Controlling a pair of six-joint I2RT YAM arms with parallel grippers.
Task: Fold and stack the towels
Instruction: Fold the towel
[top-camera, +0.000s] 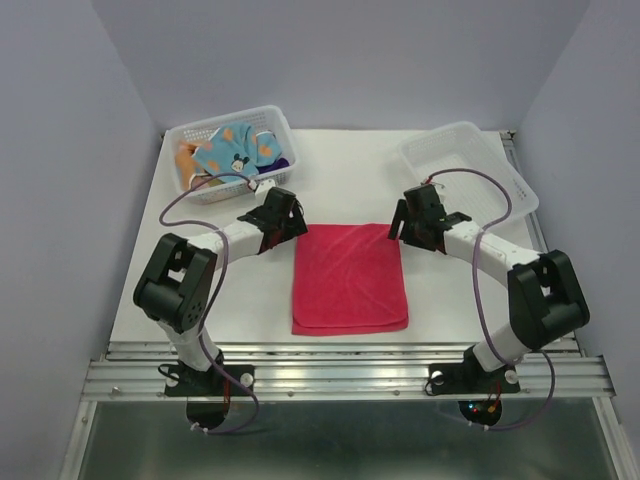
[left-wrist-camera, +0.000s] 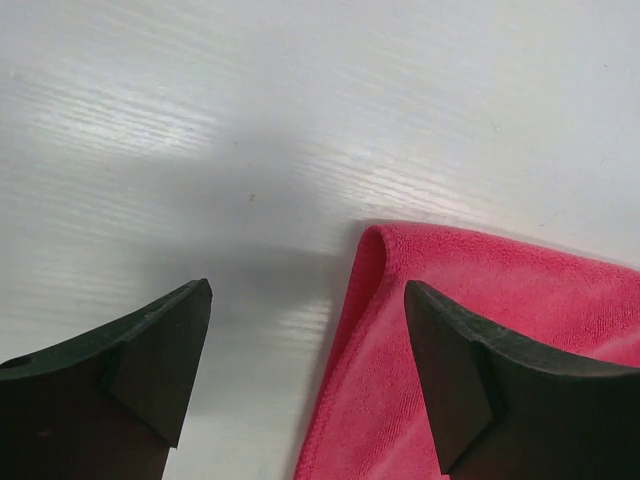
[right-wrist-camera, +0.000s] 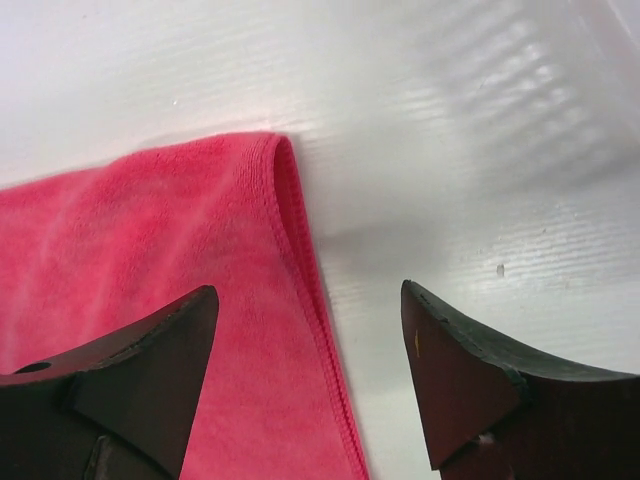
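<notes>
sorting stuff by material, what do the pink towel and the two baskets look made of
Pink-red towel: likely microfibre or terry, matte, fuzzy nap, stitched hem. Left basket and right basket: apparently white plastic, faintly glossy, perforated walls; the right looks translucent.

**Arms:** two, the left arm (top-camera: 190, 270) and the right arm (top-camera: 520, 290).

**Fingers:** two per arm, four in all. They show as dark pairs in the left wrist view (left-wrist-camera: 150, 370) and the right wrist view (right-wrist-camera: 480, 370).

**Baskets:** two, the left basket (top-camera: 190, 135) and the right basket (top-camera: 500, 170).

**Surface:** one (top-camera: 440, 300).

**Towels:** one pink towel (top-camera: 348, 278) lies on the surface. The heap in the left basket appears to hold three more: a blue towel (top-camera: 235, 145), a peach towel (top-camera: 186, 155) and a purple towel (top-camera: 283, 160). That makes four on that reading.
</notes>
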